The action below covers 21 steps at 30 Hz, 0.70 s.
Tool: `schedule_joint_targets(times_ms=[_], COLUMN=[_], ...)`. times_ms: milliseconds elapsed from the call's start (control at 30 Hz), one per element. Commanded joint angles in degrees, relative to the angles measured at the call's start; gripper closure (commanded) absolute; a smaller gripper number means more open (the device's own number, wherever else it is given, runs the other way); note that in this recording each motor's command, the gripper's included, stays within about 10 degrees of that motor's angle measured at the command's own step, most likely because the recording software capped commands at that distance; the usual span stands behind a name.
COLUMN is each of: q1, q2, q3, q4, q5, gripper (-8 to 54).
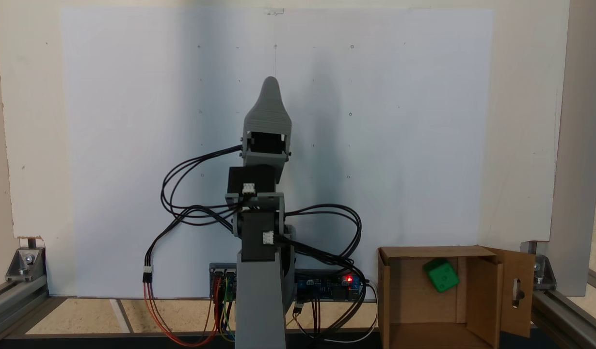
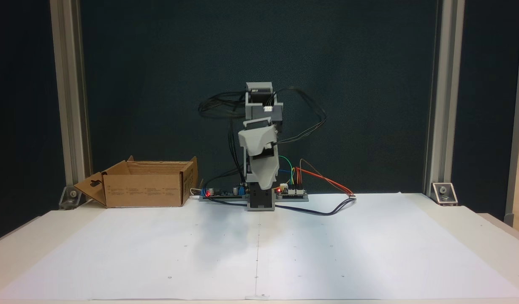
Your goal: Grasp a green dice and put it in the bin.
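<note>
The green dice [image 1: 441, 275] lies tilted inside the bin [image 1: 399, 300], a brown cardboard box with a slotted flap, near the box's far wall. The same bin [image 2: 145, 190] stands at the left in a fixed view, where its walls hide the dice. My arm reaches forward from its base at the middle of the table's back edge. My gripper [image 1: 271, 80] tapers to a single grey tip, well away from the bin, and nothing shows in it. Seen from the front, the gripper [image 2: 267, 185] points down toward the base. One jaw lies behind the other, so I cannot say how they stand.
A white paper sheet [image 2: 259, 253] covers the table in front of the arm. Circuit boards [image 2: 291, 192] and loose wires [image 2: 327, 207] lie beside the base. Aluminium frame posts [image 2: 436, 97] stand at the table's sides.
</note>
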Motion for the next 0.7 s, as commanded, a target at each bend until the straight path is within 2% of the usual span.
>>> schedule_joint_targets(times_ms=[0, 300, 667], q1=[0.88, -3.08, -0.35], q2=[3.34, 13.01, 13.36], q3=[-0.44, 6.94, 25.93], q4=[-9.38, -31.80, -57.46], q5=[-1.67, -1.58, -1.85], gripper=[0.7, -0.5, 1.8])
